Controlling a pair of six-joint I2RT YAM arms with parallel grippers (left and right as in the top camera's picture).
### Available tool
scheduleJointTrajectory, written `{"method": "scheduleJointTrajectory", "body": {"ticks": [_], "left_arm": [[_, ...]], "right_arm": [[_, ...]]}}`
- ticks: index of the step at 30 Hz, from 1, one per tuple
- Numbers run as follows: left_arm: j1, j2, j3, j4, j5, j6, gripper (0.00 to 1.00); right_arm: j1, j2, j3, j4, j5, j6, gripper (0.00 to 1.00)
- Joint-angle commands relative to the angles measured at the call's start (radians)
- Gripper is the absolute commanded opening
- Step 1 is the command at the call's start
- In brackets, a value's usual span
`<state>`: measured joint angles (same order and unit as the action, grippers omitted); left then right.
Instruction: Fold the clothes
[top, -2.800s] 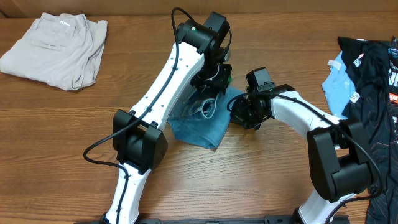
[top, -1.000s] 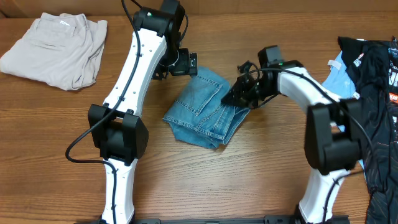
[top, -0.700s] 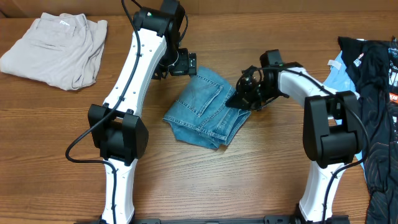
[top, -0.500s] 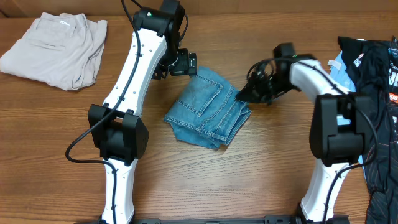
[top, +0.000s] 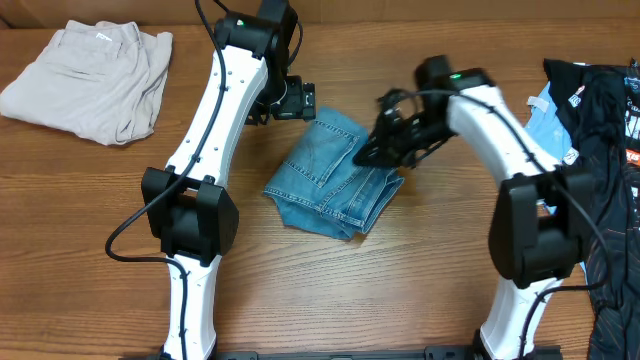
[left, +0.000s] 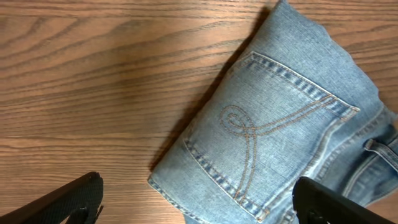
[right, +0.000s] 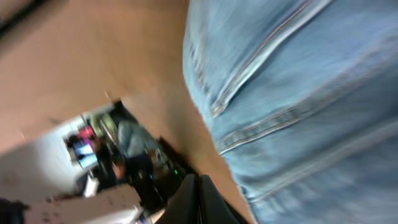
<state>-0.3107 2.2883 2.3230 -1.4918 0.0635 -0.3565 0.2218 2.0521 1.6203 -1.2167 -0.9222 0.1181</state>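
Wood-grain counter (top: 420, 290) fills the overhead view. L arm (top: 215, 130), white w/ black joints, reaches from the near edge up to the far middle. R arm (top: 500, 120) rises from the near-R side and bends back toward ctr.

Whitish-grey cloth lies folded flat at the far-L corner, well apart from everything else. Black garment (top: 600, 130) w/ print sprawls along the R edge, w/ a pale blue cloth (top: 545, 125) against its L side.

Jeans (top: 330, 180) sit mid-counter btwn the two arms, folded to a compact, roughly square bundle turned at an angle to the counter edge. Layers show at the near and R sides. Light blue denim, back pocket (left: 267, 130) face-up w/ curly stitching, sharp in the L wrist view.

L claw (top: 292, 102) hangs by the far-L corner of the jeans, above the cloth, spread as wide as it goes, holding nothing. L wrist view shows both dark fingertips (left: 62, 205) at the bottom corners w/ denim and bare wood below.

R claw (top: 372, 153) is at the R edge of the bundle, pointing in toward it, pinched fully together. R wrist view is blurred: denim seams fill most of it, closed tips at the bottom, no cloth seen btwn them. Can't tell if the tips touch the denim.
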Motion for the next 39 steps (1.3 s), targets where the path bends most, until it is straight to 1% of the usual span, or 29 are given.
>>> {"method": "scheduleJointTrajectory", "body": {"ticks": [1, 4, 8, 15, 18, 21, 25, 29, 30, 32, 33, 34, 36, 39], "left_arm": [[0.003, -0.021, -0.005, 0.000, -0.041, 0.016, 1.00], [0.008, -0.021, -0.005, -0.003, -0.041, 0.016, 1.00], [0.011, -0.021, -0.005, -0.003, -0.041, 0.016, 1.00], [0.012, -0.021, -0.005, -0.003, -0.041, 0.016, 1.00], [0.012, -0.021, -0.005, -0.003, -0.041, 0.016, 1.00], [0.012, -0.021, -0.005, -0.003, -0.040, 0.016, 1.00], [0.011, -0.021, -0.005, -0.002, -0.041, 0.018, 1.00], [0.012, -0.021, -0.005, 0.006, -0.041, 0.050, 1.00], [0.012, -0.021, -0.005, 0.008, -0.041, 0.065, 1.00], [0.014, -0.020, -0.005, 0.016, -0.041, 0.095, 1.00], [0.015, -0.019, -0.005, 0.021, -0.041, 0.108, 1.00], [0.016, -0.019, -0.005, 0.028, -0.042, 0.124, 1.00], [0.023, -0.019, -0.005, 0.047, -0.041, 0.153, 1.00], [0.036, -0.019, -0.009, 0.089, -0.024, 0.198, 1.00]], "right_arm": [[0.064, -0.026, -0.055, 0.008, -0.042, -0.037, 0.04], [0.106, -0.026, -0.113, 0.049, -0.084, -0.034, 0.04], [0.143, -0.025, -0.220, 0.146, -0.089, 0.025, 0.04], [0.127, -0.025, -0.447, 0.367, -0.072, 0.127, 0.11], [0.108, -0.025, -0.511, 0.414, -0.027, 0.168, 0.10], [0.091, -0.026, -0.512, 0.417, -0.020, 0.179, 0.04], [0.071, -0.056, -0.464, 0.406, -0.049, 0.179, 0.04], [0.047, -0.156, -0.357, 0.342, -0.010, 0.179, 0.06], [0.042, -0.180, -0.330, 0.319, 0.024, 0.179, 0.09], [0.032, -0.224, -0.270, 0.256, 0.120, 0.179, 0.19], [0.027, -0.239, -0.246, 0.228, 0.159, 0.180, 0.36], [0.022, -0.254, -0.219, 0.197, 0.206, 0.185, 0.60], [0.011, -0.275, -0.176, 0.145, 0.282, 0.198, 0.99], [0.003, -0.289, -0.151, 0.101, 0.312, 0.198, 1.00]]}}
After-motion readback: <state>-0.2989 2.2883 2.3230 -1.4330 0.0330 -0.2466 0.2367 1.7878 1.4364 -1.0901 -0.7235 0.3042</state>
